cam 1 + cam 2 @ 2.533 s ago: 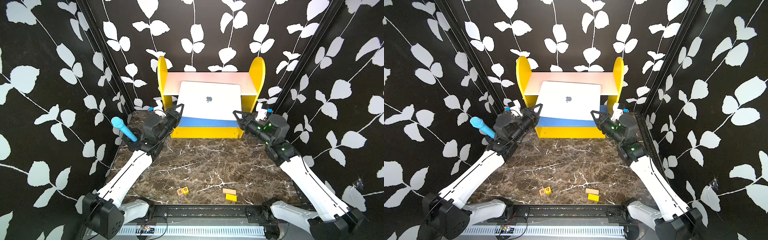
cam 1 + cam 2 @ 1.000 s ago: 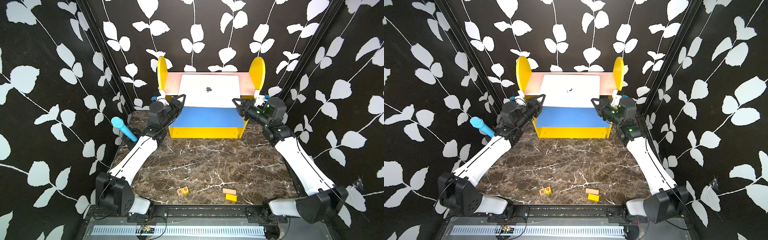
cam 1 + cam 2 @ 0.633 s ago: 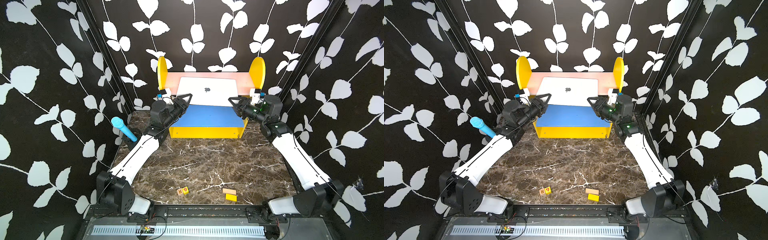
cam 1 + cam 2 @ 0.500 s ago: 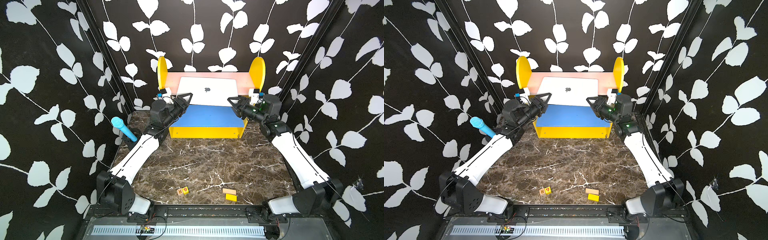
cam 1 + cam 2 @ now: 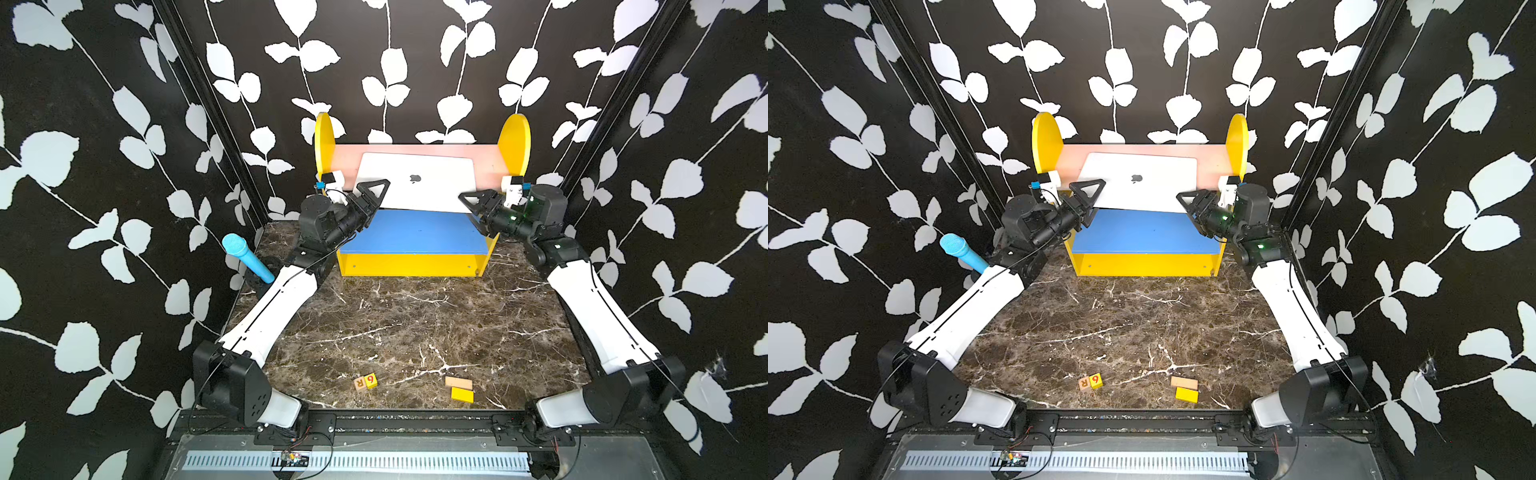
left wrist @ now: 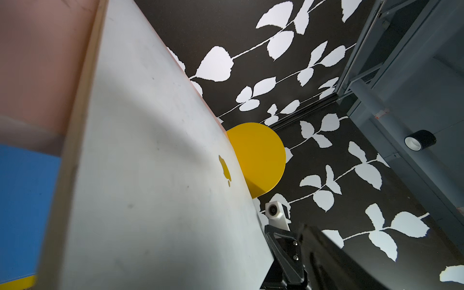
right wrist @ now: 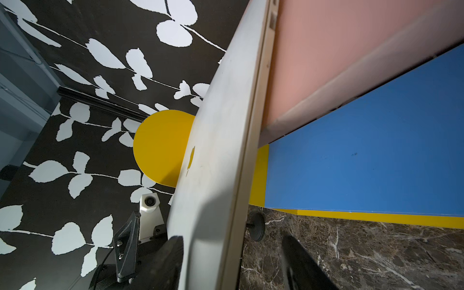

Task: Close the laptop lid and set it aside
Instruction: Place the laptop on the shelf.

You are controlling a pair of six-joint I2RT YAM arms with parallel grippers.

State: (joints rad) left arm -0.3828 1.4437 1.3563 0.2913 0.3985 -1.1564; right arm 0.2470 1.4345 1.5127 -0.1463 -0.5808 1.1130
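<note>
Releasing is the step in hand: a second ago both grippers were clamped on the laptop's side edges, and both now stand with jaws parted. At the left, the left gripper (image 5: 380, 198) sits at the laptop's left edge, spread wide and holding nothing. In the left wrist view one dark finger (image 6: 334, 266) shows apart from the shell. At the centre, the laptop (image 5: 440, 193) has gone from being carried over the front of the shelf to lying on the pink upper shelf (image 5: 349, 158). Its front edge juts out above the blue deck (image 5: 415, 235), which now shows far more bare surface. The lid (image 7: 216, 140) is shut flat on the base, logo (image 5: 414, 178) facing out. At the right, the right gripper (image 5: 466, 205) straddles the right edge, parted less widely. In the right wrist view one finger (image 7: 168, 263) lies just beside or touching the shell and its partner stands clear of the edge, so no clamp remains. Judgement: the lid is closed and the laptop is set aside, so the task is nearly complete and only withdrawal is left. Draw each gripper outward along its own side, since a finger dragging on the shell could pull the laptop forward off the pink shelf.
</note>
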